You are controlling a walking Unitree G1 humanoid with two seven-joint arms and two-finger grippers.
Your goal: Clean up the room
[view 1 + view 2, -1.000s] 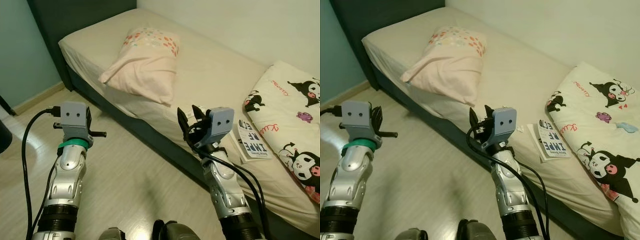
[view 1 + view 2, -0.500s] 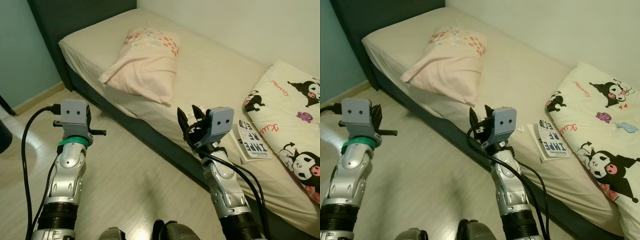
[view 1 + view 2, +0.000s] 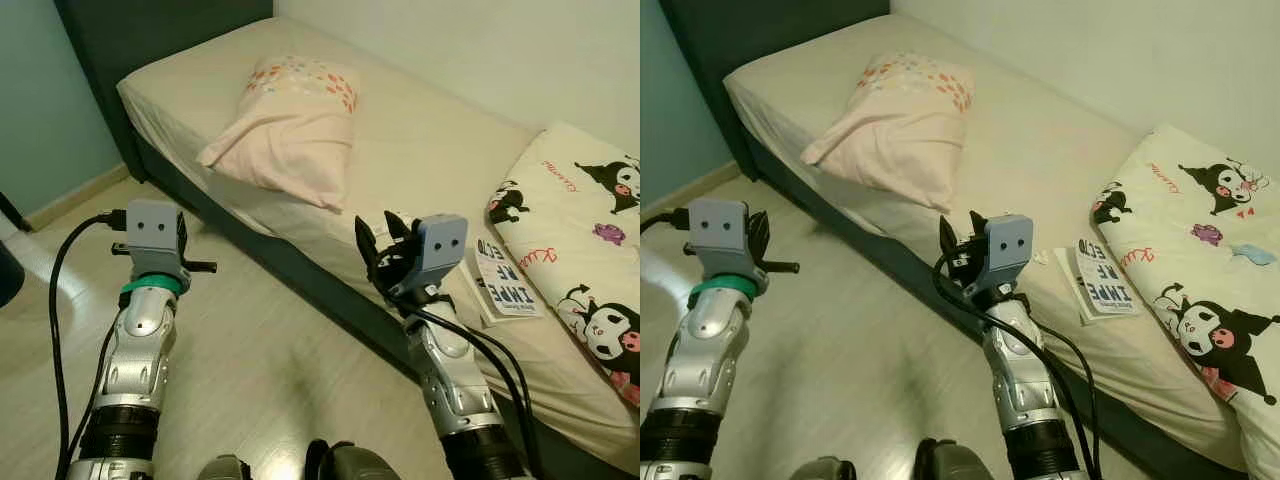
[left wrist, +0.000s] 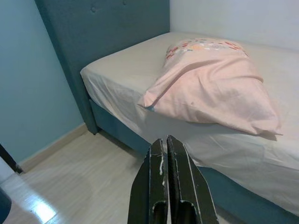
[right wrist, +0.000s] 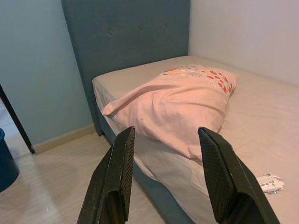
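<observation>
Apparently we are only approaching: our right pincer hovers wide and empty at the bed edge, our left pincer pressed closed over open floor. Next, reach right for the booklet beside the pillow.

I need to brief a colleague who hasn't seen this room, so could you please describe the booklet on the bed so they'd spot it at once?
Start at the bed beside the white wall. Near its front edge, a thin white booklet with bold blue lettering lies flat between the pink pillow and the cartoon-print blanket. It is the flat printed item, next to a smaller paper scrap.
</observation>
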